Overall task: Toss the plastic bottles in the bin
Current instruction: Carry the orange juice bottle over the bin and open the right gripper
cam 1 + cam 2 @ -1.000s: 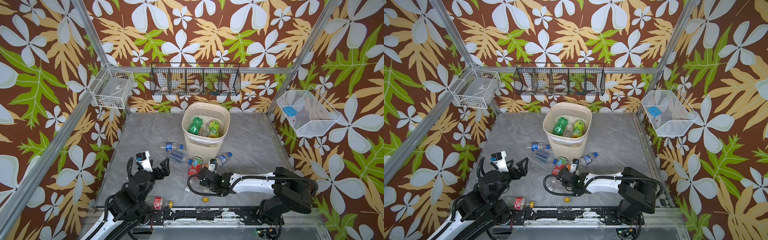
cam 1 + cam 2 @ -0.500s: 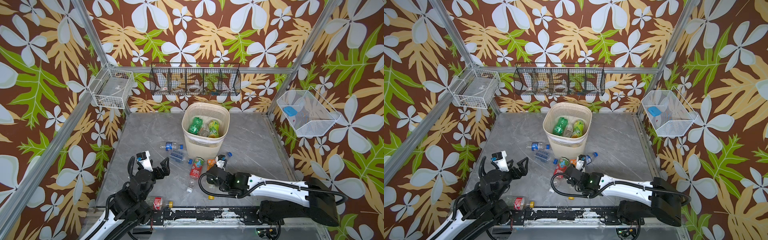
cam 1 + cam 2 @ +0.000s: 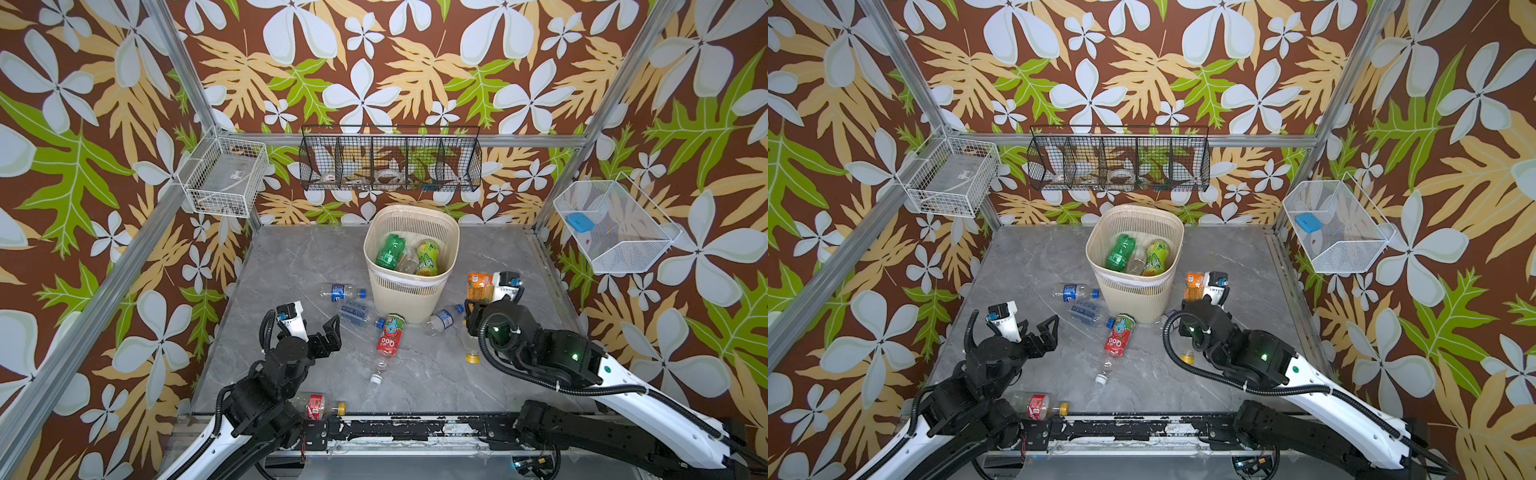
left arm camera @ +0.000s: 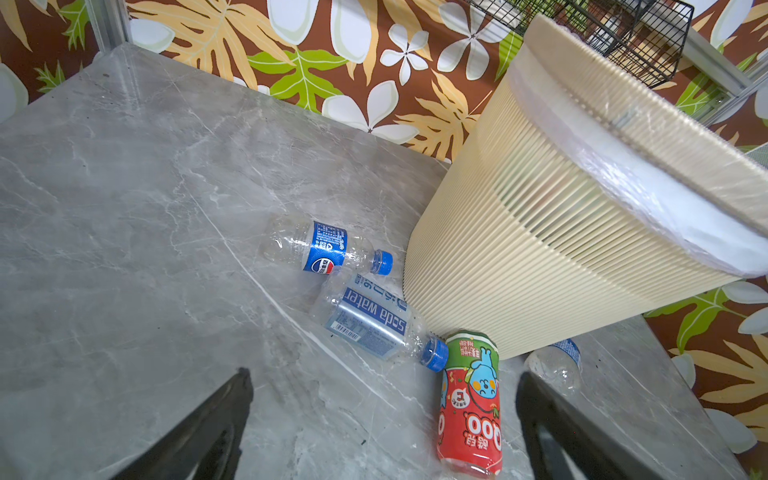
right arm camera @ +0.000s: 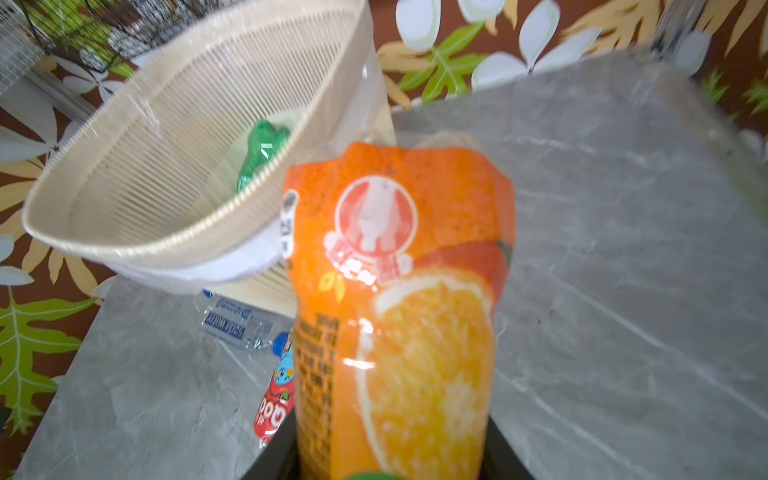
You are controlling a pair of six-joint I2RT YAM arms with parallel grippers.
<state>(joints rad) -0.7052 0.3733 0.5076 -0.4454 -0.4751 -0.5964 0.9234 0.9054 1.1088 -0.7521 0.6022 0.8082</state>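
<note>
The right gripper has swung right and risen, clamped on 1 orange bottle beside the bin; the left gripper hovers, jaws apart.

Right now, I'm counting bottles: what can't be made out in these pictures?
- Right gripper fingertips: right wrist view, behind the held orange bottle.
- Bin floor: both top views, under green bottles.
- Yellow-capped bottle: top view, partly under right arm.
- Black rack contents: top views, too small.
</note>
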